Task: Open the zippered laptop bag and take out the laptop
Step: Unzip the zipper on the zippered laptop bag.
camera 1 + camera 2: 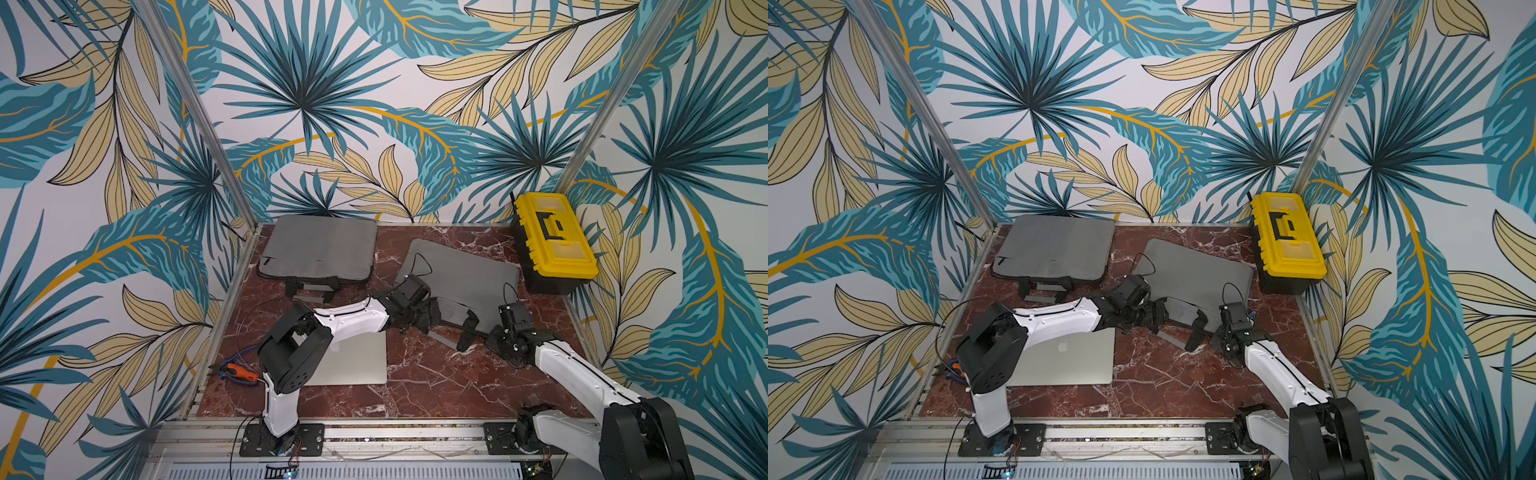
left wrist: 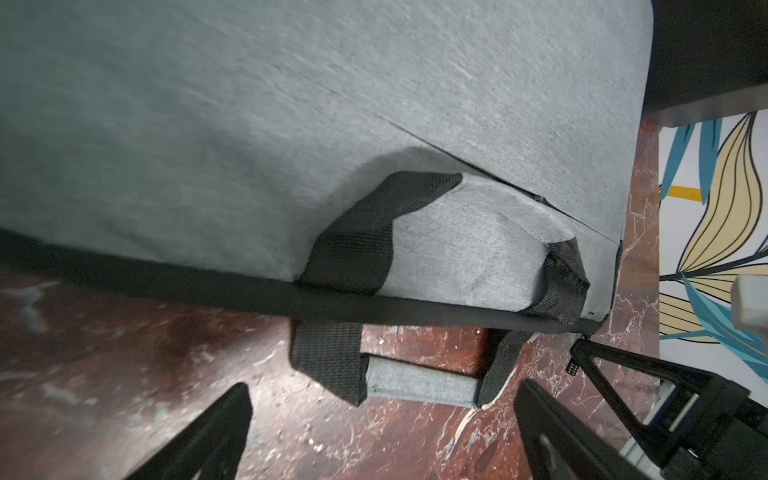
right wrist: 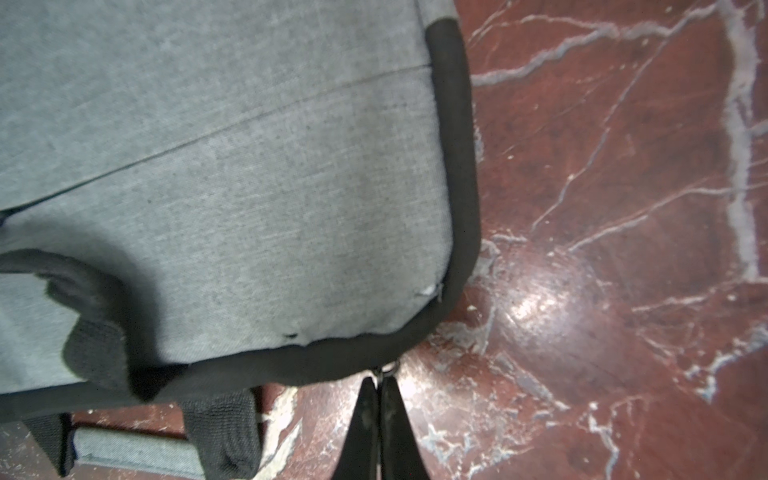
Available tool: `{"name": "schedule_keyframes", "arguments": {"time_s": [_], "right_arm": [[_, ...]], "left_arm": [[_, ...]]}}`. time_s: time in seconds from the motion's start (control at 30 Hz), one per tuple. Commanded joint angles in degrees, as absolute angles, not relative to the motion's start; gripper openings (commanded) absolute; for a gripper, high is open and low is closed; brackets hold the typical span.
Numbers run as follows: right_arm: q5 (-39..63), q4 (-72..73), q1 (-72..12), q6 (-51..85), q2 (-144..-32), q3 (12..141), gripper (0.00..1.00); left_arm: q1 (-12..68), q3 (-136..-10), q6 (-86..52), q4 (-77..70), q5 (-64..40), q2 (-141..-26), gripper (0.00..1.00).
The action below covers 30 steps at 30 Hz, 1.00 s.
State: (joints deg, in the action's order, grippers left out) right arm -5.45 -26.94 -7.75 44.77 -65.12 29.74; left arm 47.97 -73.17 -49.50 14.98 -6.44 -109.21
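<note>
On the red-veined marble tabletop [image 1: 436, 386], your grey woven-fabric laptop bag [image 1: 465, 270] lies flat, black-piped and round-cornered. Your left jaws stand apart just before its webbing handle [image 2: 419, 384]; your right jaws are pinched together on the zipper pull [image 3: 388, 368] at its corner. The flat silver laptop [image 1: 1075, 361] lies outside the bag, under the left arm.
</note>
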Motion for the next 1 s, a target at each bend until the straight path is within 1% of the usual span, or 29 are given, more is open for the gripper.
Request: {"name": "schedule_keyframes", "arguments": {"time_s": [0.0,0.33,0.53,0.67,0.87,0.97], "right_arm": [[-4.31,-26.34,-8.43,44.3,-65.48,29.71,0.0],[-3.95,-24.57,-11.73,46.02,-66.77,29.71,0.0],[-4.95,-22.66,-16.43,47.55,-69.03,30.04,0.0],[-6.2,-21.26,-21.23,48.84,-73.32,31.73,0.0],[-5.85,-17.84,-26.92,51.03,-79.99,35.21,0.0],[-6.11,-17.58,-28.42,51.39,-82.1,36.71,0.0]], "left_arm": [[48.01,-77.98,-47.85,14.14,-8.69,-111.14,1.0],[46.72,-82.84,-45.77,14.13,-9.04,-117.64,0.94],[43.0,-85.53,-41.56,14.14,-12.4,-120.28,0.91],[40.53,-86.91,-38.8,14.14,-14.74,-121.6,0.9],[37.24,-88.65,-33.71,14.47,-21.58,-122.6,0.88],[36.46,-87.54,-31.15,16.94,-20.67,-119.9,0.89]]}}
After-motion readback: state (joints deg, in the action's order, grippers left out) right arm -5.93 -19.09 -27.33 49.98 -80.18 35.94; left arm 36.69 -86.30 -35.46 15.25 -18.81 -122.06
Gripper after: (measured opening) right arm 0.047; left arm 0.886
